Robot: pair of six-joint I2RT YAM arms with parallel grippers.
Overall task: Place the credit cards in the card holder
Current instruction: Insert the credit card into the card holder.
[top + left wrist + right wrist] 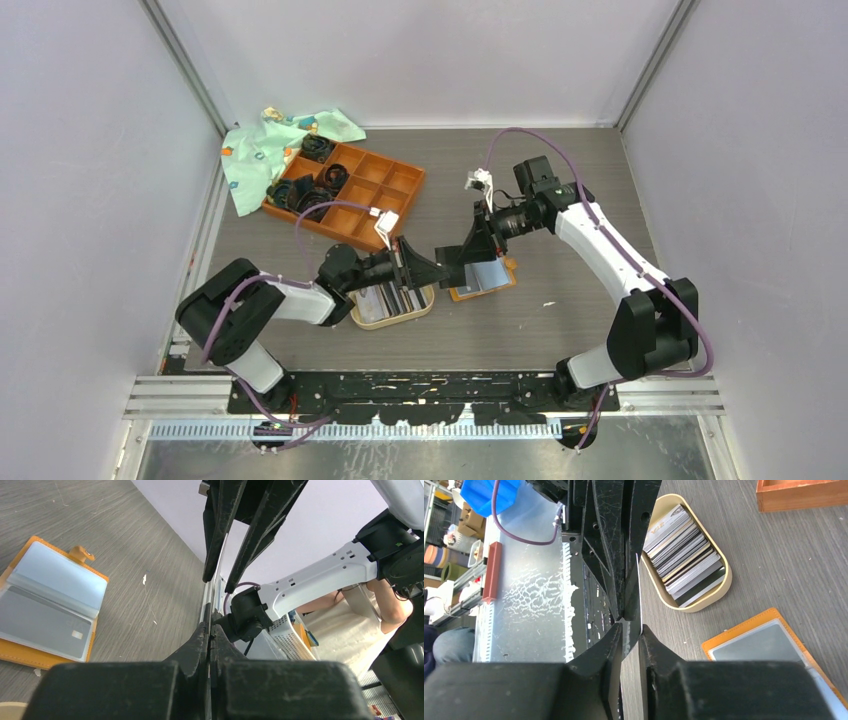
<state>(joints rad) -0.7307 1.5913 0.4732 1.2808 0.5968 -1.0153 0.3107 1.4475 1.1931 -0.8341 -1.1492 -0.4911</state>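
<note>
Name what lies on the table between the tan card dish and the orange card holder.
Only bare table, seen in the right wrist view; dish and card holder lie apart.

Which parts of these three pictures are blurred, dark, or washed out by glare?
Top view: even light, sharp everywhere, only soft shadows on the table. Left wrist view: the left gripper near the lens is dark and blurred; the wallet is sharp. Right wrist view: the right gripper is dark and blurred; the cards in the dish are sharp; glare whitens the metal plate.
</note>
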